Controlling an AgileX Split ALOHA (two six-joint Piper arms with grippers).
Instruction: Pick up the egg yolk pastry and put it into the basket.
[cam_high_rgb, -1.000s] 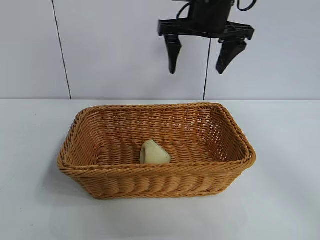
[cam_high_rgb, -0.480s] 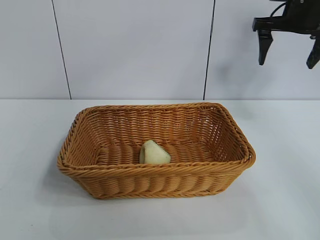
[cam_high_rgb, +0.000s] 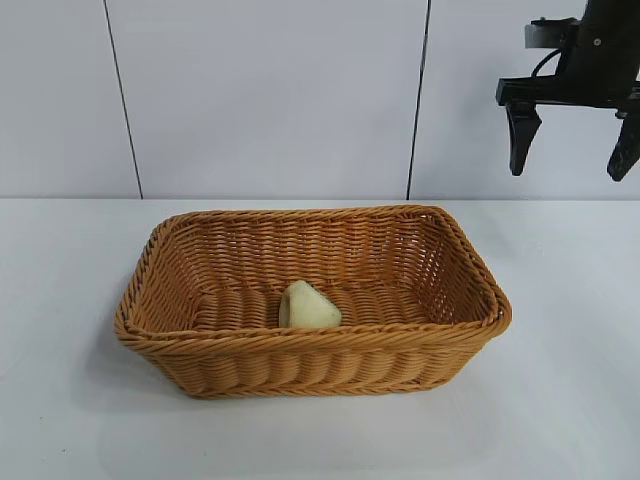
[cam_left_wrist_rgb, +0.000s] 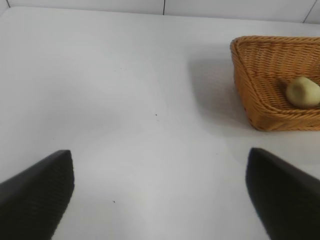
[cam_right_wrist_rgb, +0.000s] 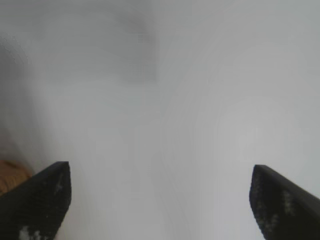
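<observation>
One egg yolk pastry lies inside the basket near its 6 o'clock wall; right tool hangs at 2 o'clock, jaws wide, empty; left tool gapes over the worktop.

A plain white table fills the lower part of the exterior view. Directly behind the table rises a pale grey panelled wall, meeting the table's far edge, with two thin dark vertical seams dividing it.
</observation>
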